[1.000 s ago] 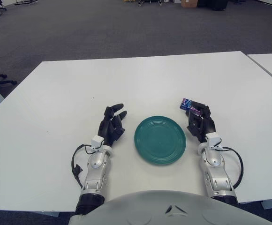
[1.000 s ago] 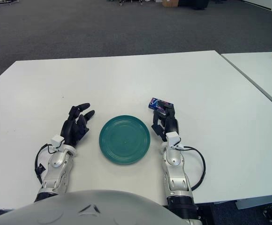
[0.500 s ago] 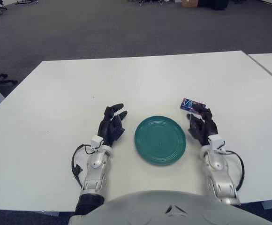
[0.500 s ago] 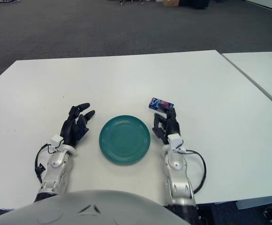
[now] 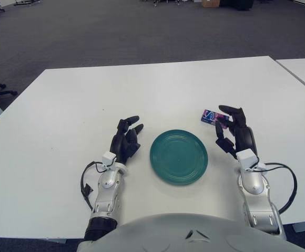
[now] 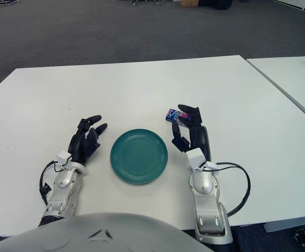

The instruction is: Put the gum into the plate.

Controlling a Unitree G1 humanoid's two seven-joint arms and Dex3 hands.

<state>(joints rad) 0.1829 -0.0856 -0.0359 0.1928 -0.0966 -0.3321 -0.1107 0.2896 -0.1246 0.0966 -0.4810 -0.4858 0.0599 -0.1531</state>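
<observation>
- On the white table (image 5: 158,89): gum (image 5: 211,116), a small flat pack, lay right of the green plate (image 5: 179,157); likely light, stiff, slippery; best pinched across its long edges
- right hand (image 5: 234,134): fingers spread, empty, raised well above the pack
- left hand (image 5: 125,140): relaxed, empty, left of plate

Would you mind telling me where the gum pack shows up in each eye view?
Left eye view: gum pack right of centre, partly behind the right hand.
Right eye view: slightly right of centre, same hand over it.
Shared landmark: green plate, lower left of it.
</observation>
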